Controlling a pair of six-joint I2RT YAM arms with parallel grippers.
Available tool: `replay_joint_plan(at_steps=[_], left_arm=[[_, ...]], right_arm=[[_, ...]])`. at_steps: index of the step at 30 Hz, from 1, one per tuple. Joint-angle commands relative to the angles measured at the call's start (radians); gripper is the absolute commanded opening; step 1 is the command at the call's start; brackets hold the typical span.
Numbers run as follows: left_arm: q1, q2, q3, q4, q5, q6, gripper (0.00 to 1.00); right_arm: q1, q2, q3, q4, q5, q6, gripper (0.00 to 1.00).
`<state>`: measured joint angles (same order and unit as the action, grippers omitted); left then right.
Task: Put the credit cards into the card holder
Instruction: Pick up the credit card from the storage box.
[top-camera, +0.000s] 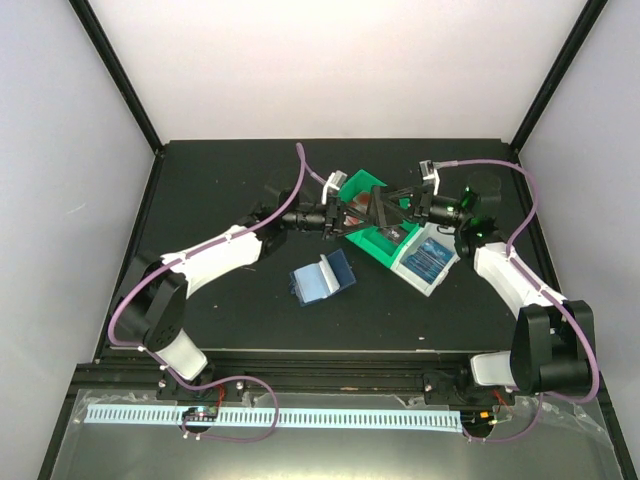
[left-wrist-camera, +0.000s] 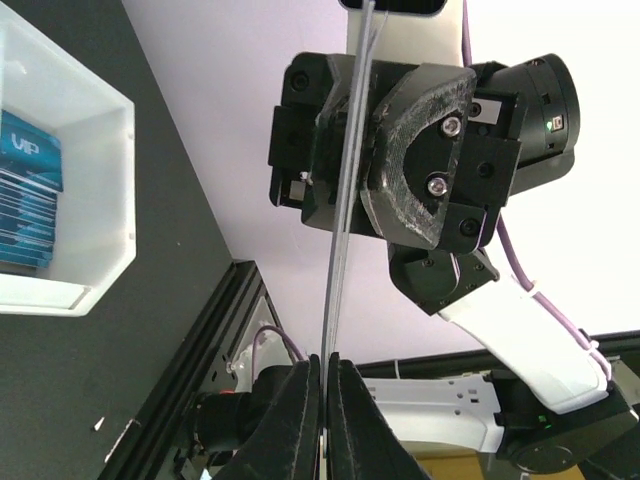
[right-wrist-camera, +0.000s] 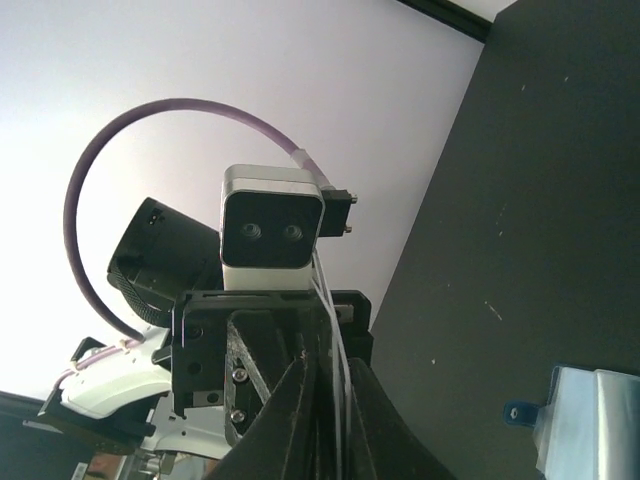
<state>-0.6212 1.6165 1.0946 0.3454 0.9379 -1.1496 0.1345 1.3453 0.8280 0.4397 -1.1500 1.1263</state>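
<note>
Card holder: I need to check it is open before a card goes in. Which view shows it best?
Top external: the card holder lies whole and open on the table, pale sleeves up. Right wrist catches only a clear sleeve corner with a blue tab at its lower right edge. Left wrist does not show it.

Green and white compartment tray (top-camera: 353, 184) sits angled on the black table (top-camera: 220, 190), right of centre

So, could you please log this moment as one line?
left gripper: shut on credit card | right gripper: shut on same card | card holder: lying open
</note>
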Motion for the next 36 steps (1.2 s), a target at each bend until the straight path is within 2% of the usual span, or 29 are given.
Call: replay_joint_plan(at_steps=[1,10,17,22,25,28,31,33,36], left_arm=[[0.042,-0.05,-0.024,0.04,-0.048,-0.037,0.01],[0.076,-0.074,-0.056,0.002,-0.078,-0.013,0.02],[0.075,-0.093,-0.041,-0.27,-0.252,0.183,0.02],[0.052,-0.047,-0.019,-0.35,-0.313,0.246,0.02],[0.045,-0.028,-0.039,-0.264,-0.262,0.206,0.02],[0.05,-0.028,-0.043,-0.237,-0.239,0.184,0.02],[0.063,-0.035,-0.032,-0.211,-0.189,0.144,0.02],[0.083,-0.038,-0.032,-0.167,-0.14,0.095,0.02],[0.122,-0.046,-0.03,-0.115,-0.075,0.043,0.02]], right_arm=[[-0.031,-0.011,0.0,0.003,-0.007,-0.02,0.1],[-0.055,-0.015,0.02,-0.018,0.008,-0.023,0.01],[-0.143,-0.073,0.047,-0.341,0.179,-0.25,0.01],[-0.159,-0.112,0.061,-0.484,0.297,-0.371,0.01],[-0.163,-0.115,0.056,-0.48,0.285,-0.375,0.01],[-0.173,-0.102,0.053,-0.442,0.207,-0.35,0.01],[-0.184,-0.082,0.018,-0.291,0.07,-0.235,0.02],[-0.186,-0.074,-0.011,-0.174,0.026,-0.141,0.02],[-0.186,-0.065,-0.024,-0.093,-0.008,-0.075,0.02]])
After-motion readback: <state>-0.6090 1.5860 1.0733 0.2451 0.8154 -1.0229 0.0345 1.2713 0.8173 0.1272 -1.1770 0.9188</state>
